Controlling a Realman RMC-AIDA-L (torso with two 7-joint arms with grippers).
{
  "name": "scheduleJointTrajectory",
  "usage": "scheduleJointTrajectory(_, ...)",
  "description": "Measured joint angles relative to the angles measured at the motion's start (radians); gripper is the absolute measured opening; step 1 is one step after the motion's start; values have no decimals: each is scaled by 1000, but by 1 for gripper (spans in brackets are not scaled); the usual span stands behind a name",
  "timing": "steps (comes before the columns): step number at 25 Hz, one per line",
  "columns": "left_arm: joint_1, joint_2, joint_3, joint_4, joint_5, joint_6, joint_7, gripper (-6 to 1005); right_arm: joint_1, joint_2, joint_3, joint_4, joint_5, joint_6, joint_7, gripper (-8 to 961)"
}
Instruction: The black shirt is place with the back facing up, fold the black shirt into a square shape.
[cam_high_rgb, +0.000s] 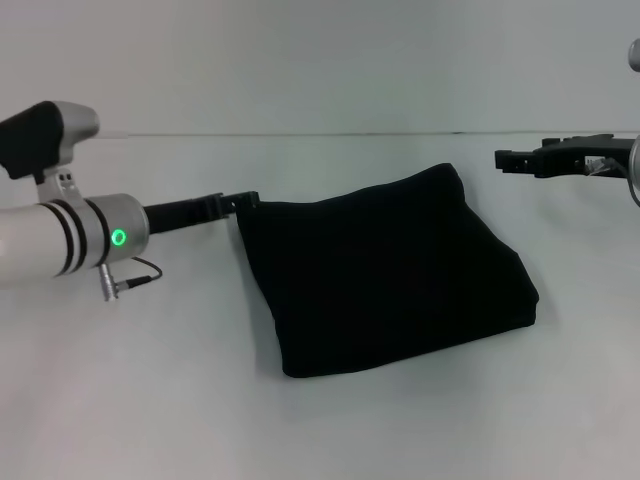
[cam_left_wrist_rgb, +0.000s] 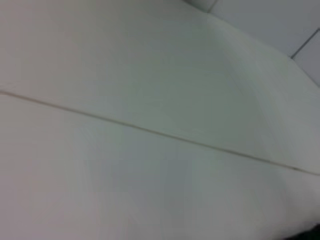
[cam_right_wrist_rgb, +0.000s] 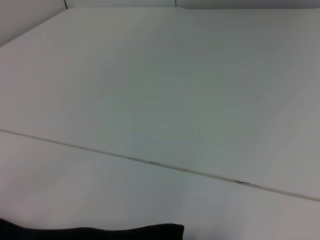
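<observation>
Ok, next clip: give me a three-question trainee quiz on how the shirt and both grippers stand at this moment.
1. True or false: the black shirt is spread out flat with its sleeves showing.
2. Which gripper is at the shirt's edge? A) left gripper B) right gripper
3. Fill in: the shirt lies on the white ___.

Key: 1 false, it is a folded, roughly square bundle; 2 A, the right gripper is apart from it; 3 table.

black shirt (cam_high_rgb: 385, 275) mid-table (cam_high_rgb: 150, 400), left gripper (cam_high_rgb: 248, 200) at its left corner
</observation>
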Motion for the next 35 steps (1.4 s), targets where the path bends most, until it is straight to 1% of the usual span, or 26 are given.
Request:
scheduleJointTrajectory(5,-6,-3,16,-24,0,-1,-1,895,5,-1,-1,1,-1,3,-13,809)
scheduleJointTrajectory(14,-19,-24,53,-33,1,-1,-2,895,9,-1,-2,12,-2,8,-26,809)
scheduleJointTrajectory(22,-37,-27,69,-32,1,6,-2,893,5,1,-2,12,-2,8,-26,809)
scheduleJointTrajectory(25,-38,-27,83,-31,1,-11,-2,844,2,2,-2,11,-2,9,-27,808)
scheduleJointTrajectory(30,-38,-27,89,-27,1,-17,-2,608,0,2,-2,19,-2,11,-28,808)
scheduleJointTrajectory(35,-45,-23,89,-26,-4,-12,-2,510,0,3,-2,24,-2,13,-32,808)
